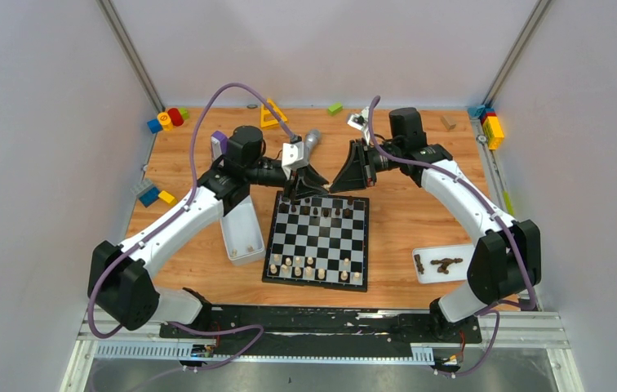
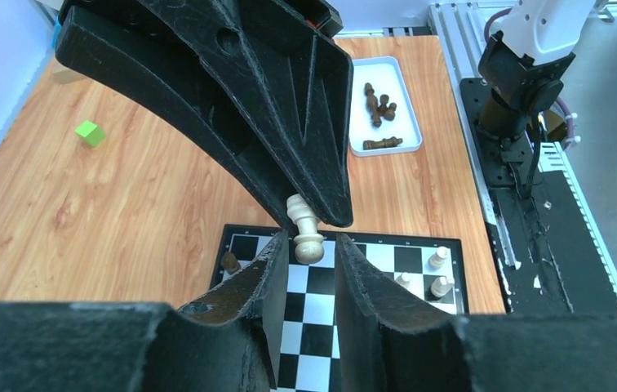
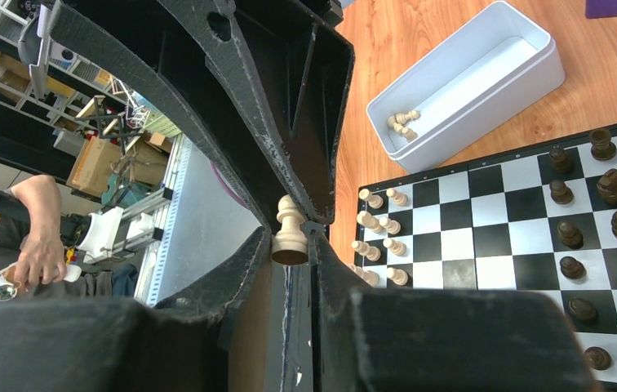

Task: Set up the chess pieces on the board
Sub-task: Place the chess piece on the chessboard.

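Right wrist view: right gripper [image 3: 290,245] pinches a light pawn [image 3: 290,230] over the chessboard [image 3: 485,245]. The left gripper [image 2: 313,249], narrowly parted, crowds it; hold unclear. White bin [image 3: 468,122] alongside.

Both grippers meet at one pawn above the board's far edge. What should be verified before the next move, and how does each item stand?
1. Right gripper clamped on the light pawn: ok, its fingers pinch the base.
2. Left gripper closed on the pawn: not ok, a gap shows beside the head.
3. Pawn upright: not ok, tilted in the left wrist view.
4. Free squares in the chessboard's near rows: ok, the second row's right half is mostly bare.
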`<state>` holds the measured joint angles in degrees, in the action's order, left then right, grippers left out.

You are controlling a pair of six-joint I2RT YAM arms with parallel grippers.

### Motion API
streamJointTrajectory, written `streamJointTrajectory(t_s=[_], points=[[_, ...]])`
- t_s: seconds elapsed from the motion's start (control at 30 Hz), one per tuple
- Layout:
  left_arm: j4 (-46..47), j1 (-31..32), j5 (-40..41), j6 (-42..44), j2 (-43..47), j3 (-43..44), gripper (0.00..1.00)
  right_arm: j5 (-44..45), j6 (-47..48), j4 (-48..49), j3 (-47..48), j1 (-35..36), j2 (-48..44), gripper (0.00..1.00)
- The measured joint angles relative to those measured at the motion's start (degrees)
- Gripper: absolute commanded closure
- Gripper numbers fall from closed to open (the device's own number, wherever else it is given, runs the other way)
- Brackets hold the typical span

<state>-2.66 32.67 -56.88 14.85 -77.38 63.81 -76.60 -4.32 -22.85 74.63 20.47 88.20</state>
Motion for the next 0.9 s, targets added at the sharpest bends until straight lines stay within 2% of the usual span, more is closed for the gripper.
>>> streamJointTrajectory(t_s=[0.17, 0.4, 0.47, 0.53, 0.7, 0.9], points=[[-0.76, 0.04, 0.31, 0.52, -0.31, 0.00, 0.80, -0.15, -0.13, 0.00, 0.00, 0.00, 0.66, 0.95], [-1.97, 0.04, 0.70, 1.57, -0.33, 0.13, 0.91, 0.17, -0.11, 0.02, -0.24, 0.00, 0.76, 0.84], [-2.71, 0.11, 0.92, 2.10, -0.33, 0.26, 0.95, 0.24, -0.11, 0.02, -0.46, 0.02, 0.79, 0.77], [-3.23, 0.20, 1.31, 2.67, -0.31, 0.37, 1.00, 0.26, -0.09, 0.00, -0.46, 0.02, 0.85, 0.67], [-6.80, 0.22, 2.12, 5.05, -0.17, 0.46, 1.00, 0.87, -0.11, 0.13, -0.57, -0.15, 0.90, 0.47], [-15.19, 0.26, 5.60, 11.65, 0.20, 1.51, 0.97, 1.64, 0.92, 0.33, -2.89, -3.26, 0.17, 0.40]])
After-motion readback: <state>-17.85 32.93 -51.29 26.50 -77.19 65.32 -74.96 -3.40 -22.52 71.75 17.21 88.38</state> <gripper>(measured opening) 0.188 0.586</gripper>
